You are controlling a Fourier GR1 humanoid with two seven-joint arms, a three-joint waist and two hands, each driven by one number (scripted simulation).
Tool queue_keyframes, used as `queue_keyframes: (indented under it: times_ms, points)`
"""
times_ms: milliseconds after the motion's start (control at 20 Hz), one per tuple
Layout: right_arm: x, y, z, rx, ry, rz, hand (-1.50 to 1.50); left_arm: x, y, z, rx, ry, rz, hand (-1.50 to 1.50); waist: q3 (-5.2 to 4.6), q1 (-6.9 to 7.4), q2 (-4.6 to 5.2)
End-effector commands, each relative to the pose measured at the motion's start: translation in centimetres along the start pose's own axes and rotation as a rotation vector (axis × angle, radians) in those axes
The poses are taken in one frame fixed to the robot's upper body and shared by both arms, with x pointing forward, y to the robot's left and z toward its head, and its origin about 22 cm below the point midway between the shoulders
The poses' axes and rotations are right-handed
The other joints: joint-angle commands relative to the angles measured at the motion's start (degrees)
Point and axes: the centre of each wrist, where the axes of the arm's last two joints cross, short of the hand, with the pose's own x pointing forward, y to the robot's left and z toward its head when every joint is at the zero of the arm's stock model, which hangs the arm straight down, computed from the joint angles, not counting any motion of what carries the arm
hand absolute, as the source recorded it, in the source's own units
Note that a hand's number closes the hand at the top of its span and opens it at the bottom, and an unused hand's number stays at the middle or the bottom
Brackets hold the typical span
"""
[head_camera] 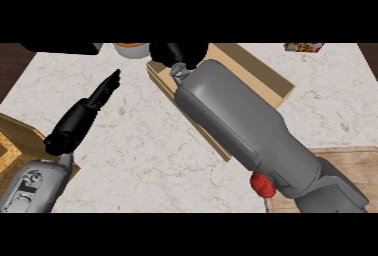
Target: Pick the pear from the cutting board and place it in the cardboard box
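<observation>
Reaching over the far end of the one cardboard box point(275, 80), the right hand point(175, 52) curls; whether it holds the pear cannot be told. The left hand point(83, 114) hovers straight-fingered above open marble table point(140, 145). One cutting board point(354, 160) lies at the near right edge, a red object point(263, 185) beside it.
</observation>
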Motion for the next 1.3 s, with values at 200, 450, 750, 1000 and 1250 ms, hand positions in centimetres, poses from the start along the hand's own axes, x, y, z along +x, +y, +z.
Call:
queue_keyframes:
  times_ms: [200,450,750,1000,1250]
  points:
    - [-2.0,-0.6,-5.0,0.067,0.113,0.124,1.50,1.1,0.0,0.3,0.022,0.020,0.007,0.00,0.15,-1.72,0.09]
    - [-4.7,1.2,-5.6,0.327,0.202,0.160,1.50,0.7,0.3,0.4,0.034,0.009,0.004,0.00,0.15,-2.12,0.30]
    - [-9.1,2.2,-6.4,0.518,0.197,0.203,1.50,0.3,0.1,1.3,0.050,0.008,0.008,0.00,0.18,-2.87,-0.13]
    - [-11.3,3.3,-6.4,0.665,0.241,0.212,-1.50,-0.5,-1.0,1.2,0.048,0.016,0.006,0.00,0.17,-3.25,-0.09]
    - [-13.7,3.2,-6.5,0.688,0.087,0.067,-1.50,0.1,0.8,1.8,0.054,0.018,-0.005,0.00,0.20,-2.96,-0.04]
